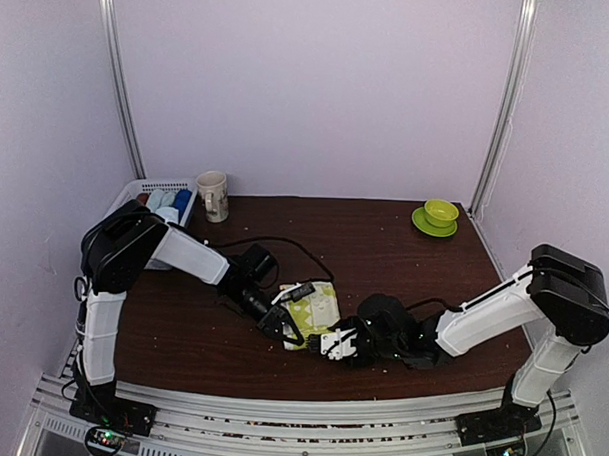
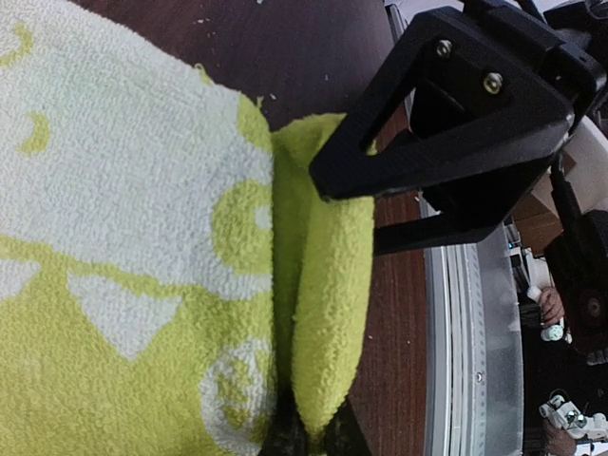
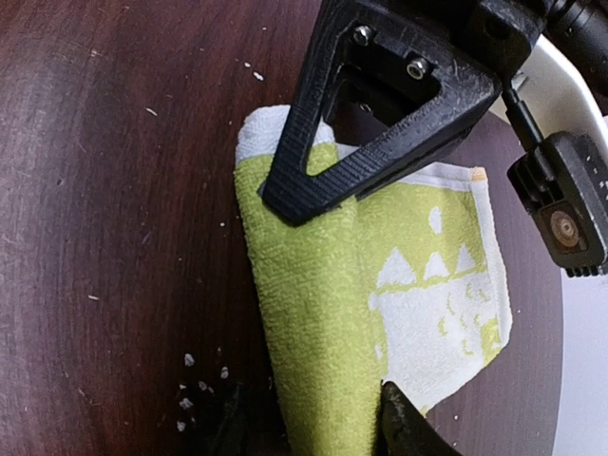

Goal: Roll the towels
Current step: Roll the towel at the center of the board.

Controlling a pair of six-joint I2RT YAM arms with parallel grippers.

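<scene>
The yellow-green towel (image 1: 319, 307) is laid on the dark tabletop (image 1: 384, 251) near its front edge, with one long edge folded over into a thick ridge. One end of the ridge is pinched in the closed left tool (image 2: 306, 437). The other end is straddled by the right tool (image 3: 313, 423); it is not yet clamped.

The yellow-green towel (image 3: 313, 285) is plain lime terry on one face and printed with white triangles and shapes on the other, with a white border; the worktop (image 1: 384, 256) is dark reddish-brown, flecked with pale specks; the basket (image 1: 134, 192) is white; the mug (image 1: 214, 196) is cream with a faint print; the cup (image 1: 441, 211) and saucer (image 1: 422, 224) are bright green
</scene>
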